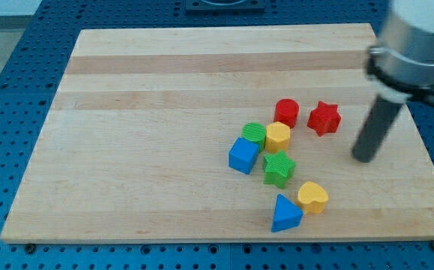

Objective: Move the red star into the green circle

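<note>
The red star (324, 118) lies on the wooden board (164, 90), right of the middle. The green circle (253, 133) sits to its left and slightly lower, touching the yellow hexagon (278, 136). A red cylinder (286, 112) stands between the star and the green circle, just left of the star. My tip (363, 157) is down at the board, to the right of and below the red star, apart from it.
A blue cube (243, 155) touches the green circle's lower left. A green star (279, 169) lies below the yellow hexagon. A blue triangle (285, 214) and a yellow heart (312, 196) lie near the board's bottom edge. The arm's grey body (415, 45) fills the view's top right.
</note>
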Tool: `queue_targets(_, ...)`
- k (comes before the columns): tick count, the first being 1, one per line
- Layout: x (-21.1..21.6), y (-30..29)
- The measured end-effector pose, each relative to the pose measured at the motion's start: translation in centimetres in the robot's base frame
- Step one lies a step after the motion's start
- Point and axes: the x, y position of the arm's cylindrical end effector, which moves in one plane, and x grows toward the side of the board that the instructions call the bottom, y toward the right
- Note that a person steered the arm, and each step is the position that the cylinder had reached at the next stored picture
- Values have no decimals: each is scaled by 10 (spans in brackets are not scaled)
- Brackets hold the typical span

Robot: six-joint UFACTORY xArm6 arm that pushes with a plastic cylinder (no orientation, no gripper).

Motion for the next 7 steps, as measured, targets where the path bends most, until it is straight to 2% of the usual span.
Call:
queue_targets(4, -6, 30)
queue_targets(6, -29, 57)
queue_targets(7, -56, 49)
